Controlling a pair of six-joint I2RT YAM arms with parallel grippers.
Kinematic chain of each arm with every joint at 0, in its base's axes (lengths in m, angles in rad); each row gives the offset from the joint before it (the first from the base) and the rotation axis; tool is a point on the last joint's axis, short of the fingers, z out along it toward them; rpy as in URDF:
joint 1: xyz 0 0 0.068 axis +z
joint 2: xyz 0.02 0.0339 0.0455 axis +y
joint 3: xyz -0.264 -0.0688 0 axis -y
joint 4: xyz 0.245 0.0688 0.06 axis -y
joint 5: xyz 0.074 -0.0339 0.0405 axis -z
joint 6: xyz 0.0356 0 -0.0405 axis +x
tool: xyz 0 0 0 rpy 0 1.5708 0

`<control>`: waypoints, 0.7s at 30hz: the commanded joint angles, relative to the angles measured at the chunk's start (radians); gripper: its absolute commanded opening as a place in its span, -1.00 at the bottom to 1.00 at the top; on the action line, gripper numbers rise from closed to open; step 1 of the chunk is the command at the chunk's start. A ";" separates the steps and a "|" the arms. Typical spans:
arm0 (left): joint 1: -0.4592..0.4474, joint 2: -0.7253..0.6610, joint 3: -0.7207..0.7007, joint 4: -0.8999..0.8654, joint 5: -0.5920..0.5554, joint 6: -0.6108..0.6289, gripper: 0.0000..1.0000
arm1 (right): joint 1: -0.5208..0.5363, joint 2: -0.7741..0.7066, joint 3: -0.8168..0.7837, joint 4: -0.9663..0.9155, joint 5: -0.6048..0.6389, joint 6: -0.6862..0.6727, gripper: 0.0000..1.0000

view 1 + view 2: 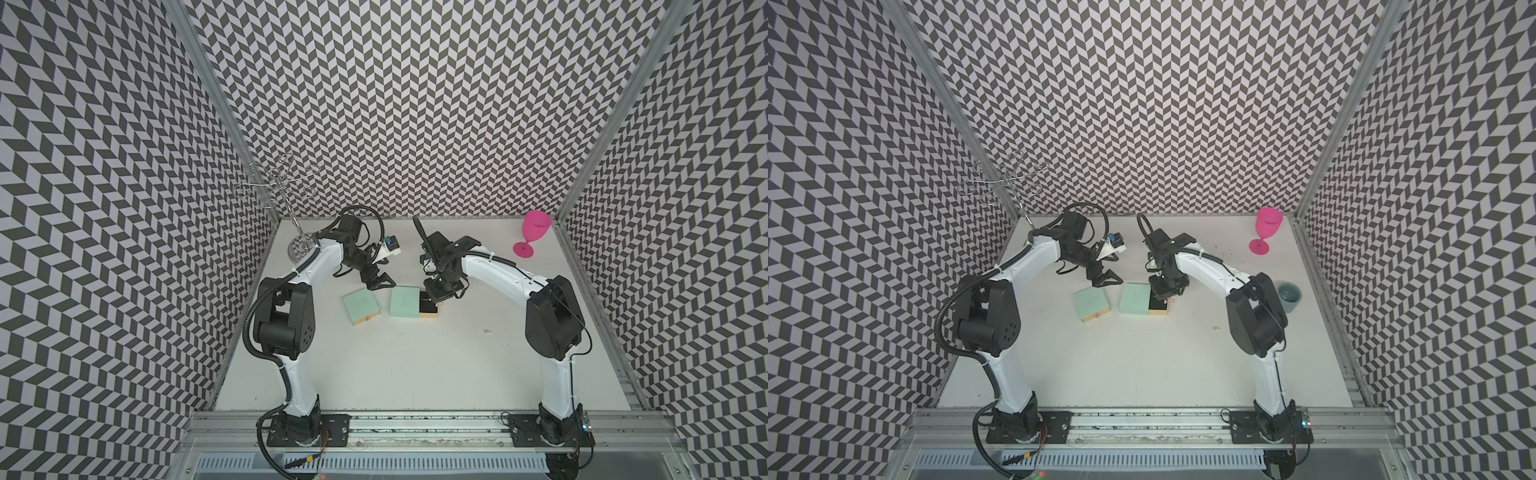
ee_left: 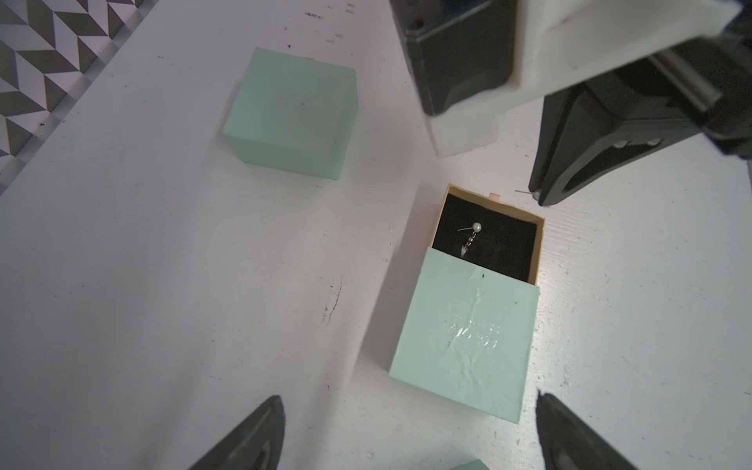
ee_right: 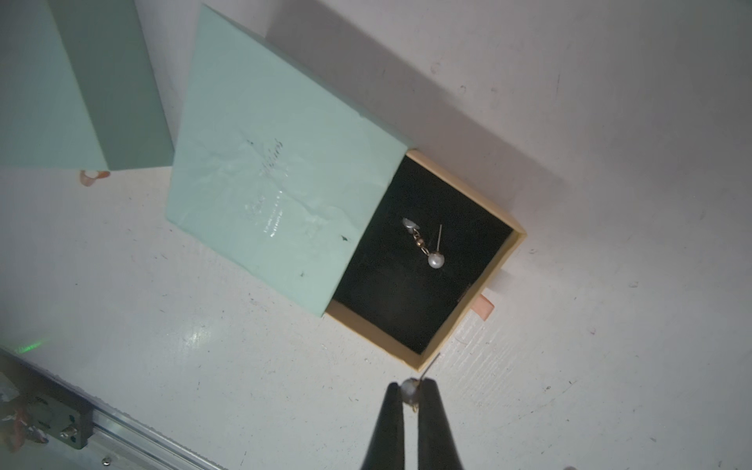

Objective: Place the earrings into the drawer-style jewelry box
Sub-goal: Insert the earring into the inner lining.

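The drawer-style jewelry box (image 1: 404,302) (image 1: 1133,298) has a mint-green sleeve (image 3: 276,171) (image 2: 464,337), and its tan drawer (image 3: 390,301) (image 2: 500,244) is pulled out to the right. One pearl earring (image 3: 429,248) (image 2: 472,236) lies on the drawer's black lining. My right gripper (image 3: 410,388) (image 1: 437,301) is shut on a second pearl earring (image 3: 408,389) just outside the drawer's front right corner, with the earring's pin sticking out. My left gripper (image 2: 408,401) (image 1: 380,283) hangs open behind the boxes, holding nothing. A tiny silvery earring (image 1: 486,331) (image 1: 1215,328) lies on the table to the right.
A shut mint-green box (image 1: 360,308) (image 3: 81,81) lies left of the open one. In the left wrist view a further shut mint box (image 2: 291,110) sits nearer the patterned wall. A pink goblet (image 1: 534,232), a grey-blue cup (image 1: 1289,295) and a wire stand (image 1: 282,183) stand at the table's edges.
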 commanded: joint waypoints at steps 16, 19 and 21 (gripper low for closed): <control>0.012 0.076 0.122 -0.048 0.013 0.029 0.93 | 0.011 0.130 0.099 -0.016 -0.008 -0.096 -0.97; 0.015 0.084 0.135 -0.051 0.016 0.025 0.93 | 0.013 0.132 0.092 0.002 -0.005 -0.097 -0.97; 0.016 0.091 0.146 -0.056 0.017 0.027 0.93 | 0.014 0.142 0.094 0.003 -0.012 -0.098 -0.97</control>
